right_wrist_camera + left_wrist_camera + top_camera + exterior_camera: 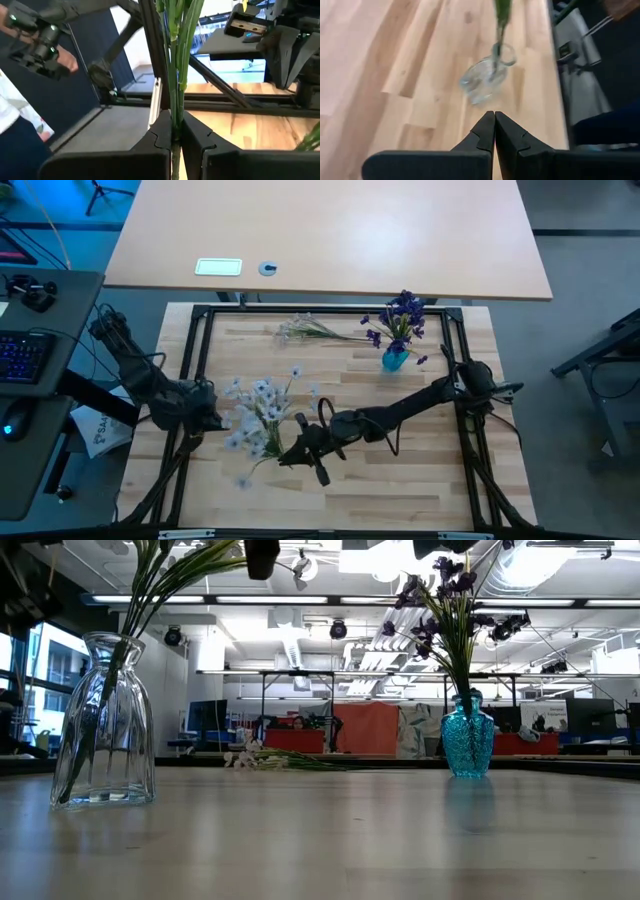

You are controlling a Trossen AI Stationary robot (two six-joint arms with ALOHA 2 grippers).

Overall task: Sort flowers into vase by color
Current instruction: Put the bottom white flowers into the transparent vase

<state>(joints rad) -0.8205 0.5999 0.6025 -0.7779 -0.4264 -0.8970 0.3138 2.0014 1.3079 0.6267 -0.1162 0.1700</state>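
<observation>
Across the wooden table (400, 480), right gripper (176, 131) clamps pale flower stems (179, 65), apparently above the clear vase (103, 725).

One vase (396, 359) stands at the table's far right; another (103, 725), apparently, near the left, with loose sprigs (308, 329) lying behind.

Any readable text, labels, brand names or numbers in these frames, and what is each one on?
None can be read.
White bag off the table's left edge: dark printing, too small to read.
White card on the far desk: markings too blurred to read.
Keyboard at far left: key legends too small to read.
Signs and screens in the room behind, low view: nothing legible.
</observation>
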